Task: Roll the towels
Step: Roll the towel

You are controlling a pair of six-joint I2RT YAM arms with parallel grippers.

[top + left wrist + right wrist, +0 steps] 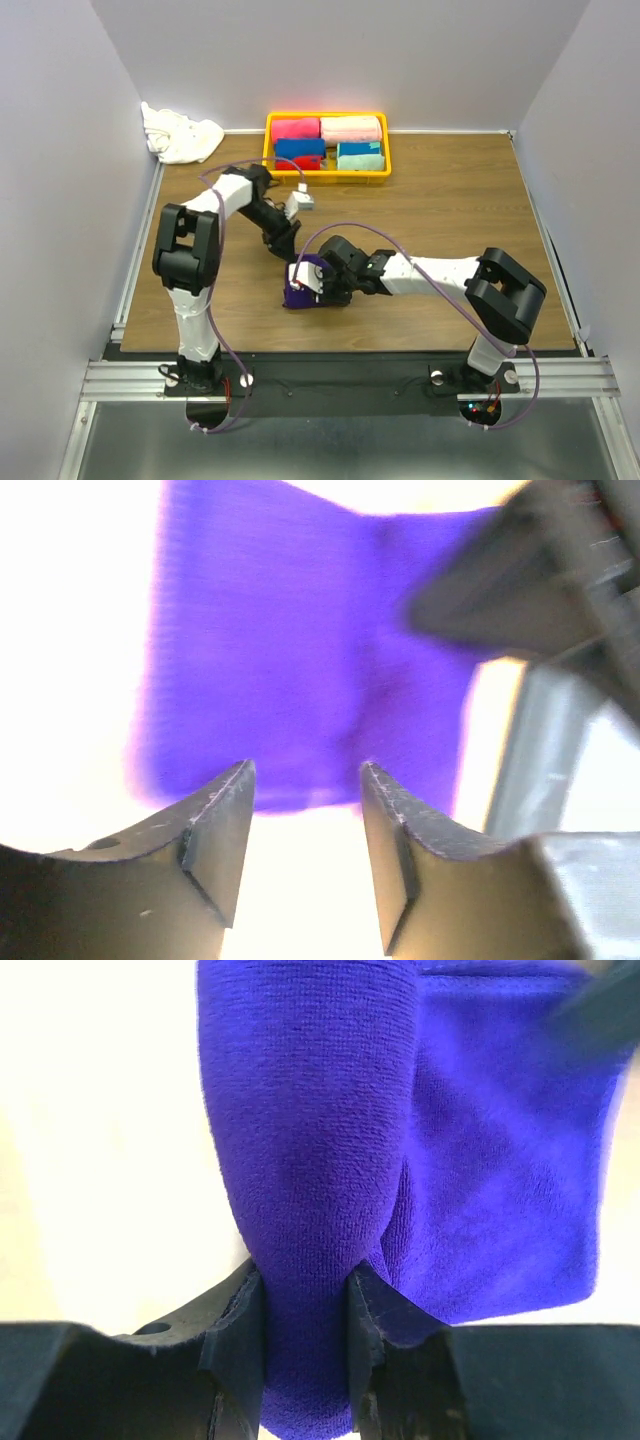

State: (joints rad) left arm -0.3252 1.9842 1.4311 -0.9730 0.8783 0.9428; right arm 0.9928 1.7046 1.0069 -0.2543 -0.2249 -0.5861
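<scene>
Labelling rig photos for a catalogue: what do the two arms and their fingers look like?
The left arm and right arm alternate white tubes with black joint housings. A thin purple cable loops along each. The fingers are black, wedge-shaped.

You have a brown wooden tabletop (450, 210) with a yellow plastic tray (327, 116) at twelve o'clock and a crumpled white terry towel (180, 135) at the ten o'clock corner. A deep purple terry towel (300, 295) lies bunched just six o'clock of centre.

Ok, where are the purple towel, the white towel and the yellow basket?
purple towel (300, 1160): right wrist view, on the pinched fold.
white towel (182, 138): top view, middle of the heap.
yellow basket (340, 174): top view, its near rim.
</scene>
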